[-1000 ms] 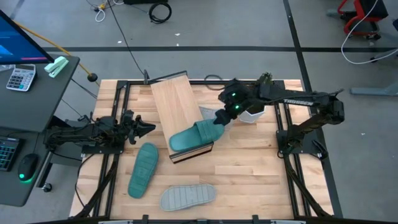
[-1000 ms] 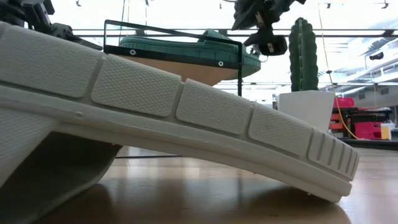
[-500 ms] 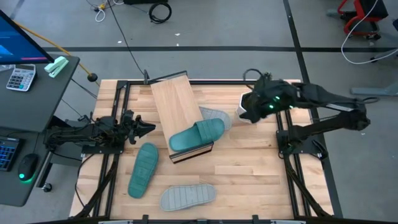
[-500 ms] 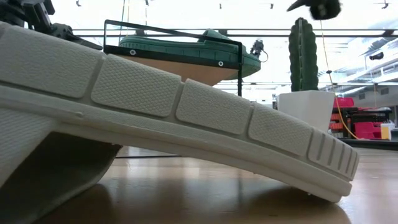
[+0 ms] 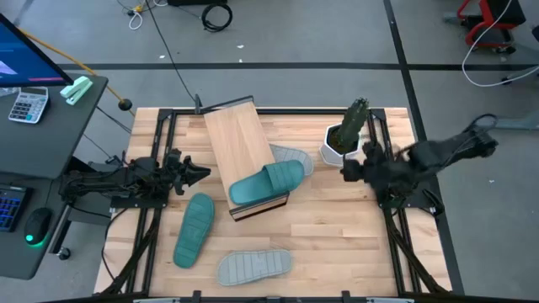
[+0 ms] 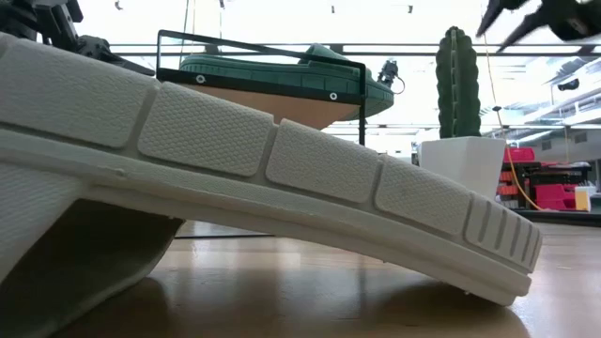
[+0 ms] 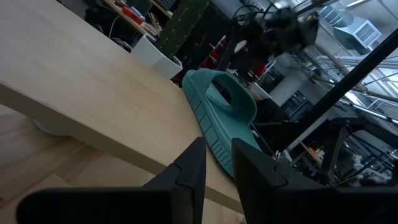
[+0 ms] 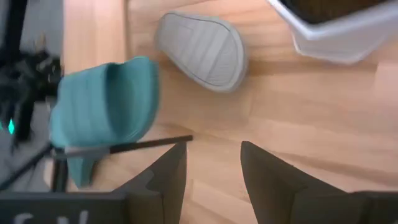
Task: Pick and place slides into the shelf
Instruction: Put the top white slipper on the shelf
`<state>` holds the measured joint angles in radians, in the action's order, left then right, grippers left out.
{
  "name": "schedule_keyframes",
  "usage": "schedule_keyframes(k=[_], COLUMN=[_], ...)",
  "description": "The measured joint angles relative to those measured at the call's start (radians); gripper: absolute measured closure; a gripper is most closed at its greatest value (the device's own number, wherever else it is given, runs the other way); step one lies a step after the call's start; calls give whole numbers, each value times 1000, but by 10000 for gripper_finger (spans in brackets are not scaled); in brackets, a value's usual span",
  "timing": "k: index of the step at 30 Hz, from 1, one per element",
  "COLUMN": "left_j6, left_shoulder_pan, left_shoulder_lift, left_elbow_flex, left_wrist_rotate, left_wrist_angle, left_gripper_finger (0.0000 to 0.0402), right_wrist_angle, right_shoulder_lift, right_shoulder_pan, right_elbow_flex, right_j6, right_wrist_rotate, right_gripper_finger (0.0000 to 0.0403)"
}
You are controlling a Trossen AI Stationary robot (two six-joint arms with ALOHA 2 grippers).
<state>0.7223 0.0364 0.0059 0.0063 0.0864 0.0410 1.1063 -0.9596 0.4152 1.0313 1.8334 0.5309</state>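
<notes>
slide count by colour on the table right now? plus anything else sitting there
Teal slides: 2, one on the shelf at, one sole-up on the table at
Grey slides: 2, at and
Shelf: 1
Potted cactus: 1
Total: 6

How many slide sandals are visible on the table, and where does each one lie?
4. One teal slide is on the shelf. One grey slide lies partly hidden beside the shelf. One teal slide and one grey slide lie sole-up on the tabletop.

A lab: grey floor (image 5: 295, 76) strewn with cables (image 5: 216, 14), a monitor desk (image 5: 34, 118) beside.
</notes>
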Motion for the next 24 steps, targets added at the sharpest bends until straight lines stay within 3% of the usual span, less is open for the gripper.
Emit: schedule_keyframes(k=[5,10,24], left_j6=[4,32,111], left_shoulder_pan=[0,0,0], left_shoulder_lift=[0,0,0], left_elbow_flex=[0,0,0], left_wrist_rotate=[0,1,4], left_wrist_angle=[0,2,9], left_gripper_finger=[319,315,315], right_wrist_angle=[-182,-431,-588], right_shoulder_lift=[-14,-78,-276], right_shoulder_pan=[150,164,119], right_elbow_flex=[-204,-324,-399], right_j6=[327,335,372], right_wrist_rotate=[280,436,431], right_gripper_finger=[245,245,245])
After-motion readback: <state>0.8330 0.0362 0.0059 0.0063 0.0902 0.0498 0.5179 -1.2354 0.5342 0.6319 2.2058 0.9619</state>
